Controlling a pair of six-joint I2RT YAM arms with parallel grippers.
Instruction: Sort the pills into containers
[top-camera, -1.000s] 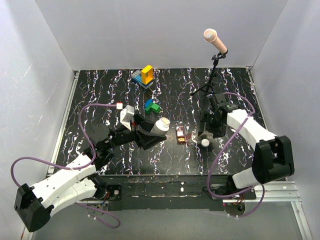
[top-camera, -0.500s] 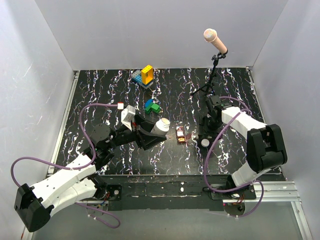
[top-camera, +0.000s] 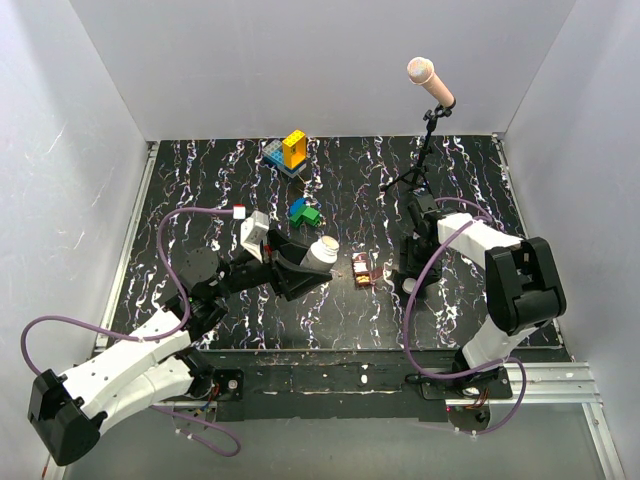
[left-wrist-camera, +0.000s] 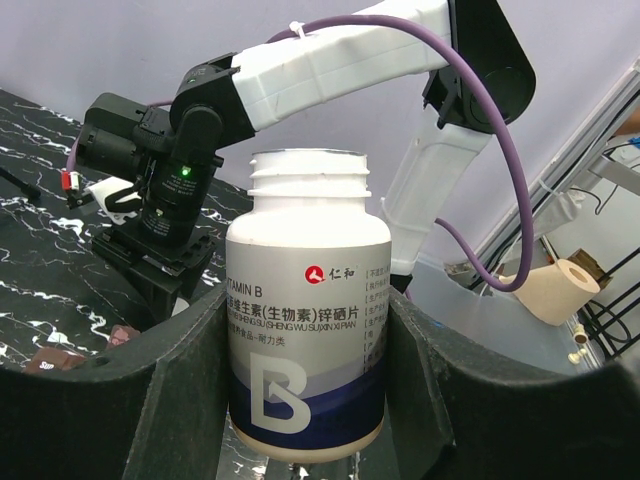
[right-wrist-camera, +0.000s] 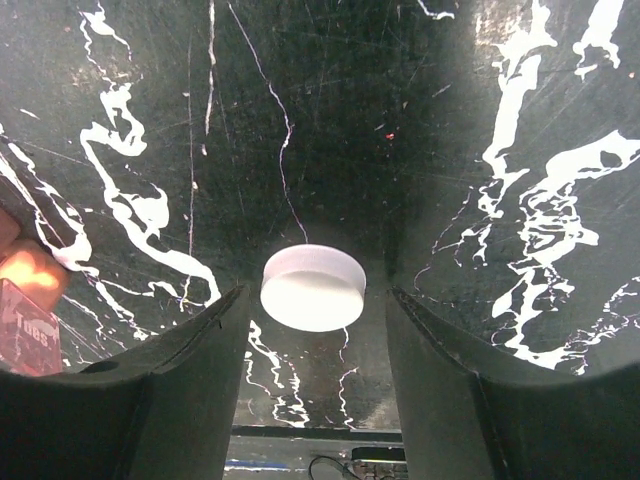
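Centrally, left end effector (top-camera: 308, 265) grips bottle (left-wrist-camera: 307, 300); right end effector (top-camera: 408, 281), wide, straddles cap (right-wrist-camera: 312, 288).

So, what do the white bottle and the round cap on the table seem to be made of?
The bottle looks like white plastic, slightly glossy: moulded screw threads at its open neck, and a printed, shiny label that is probably paper or film. The cap seems to be matte white plastic too: smooth, opaque, with soft rounded edges; I cannot see its inside.
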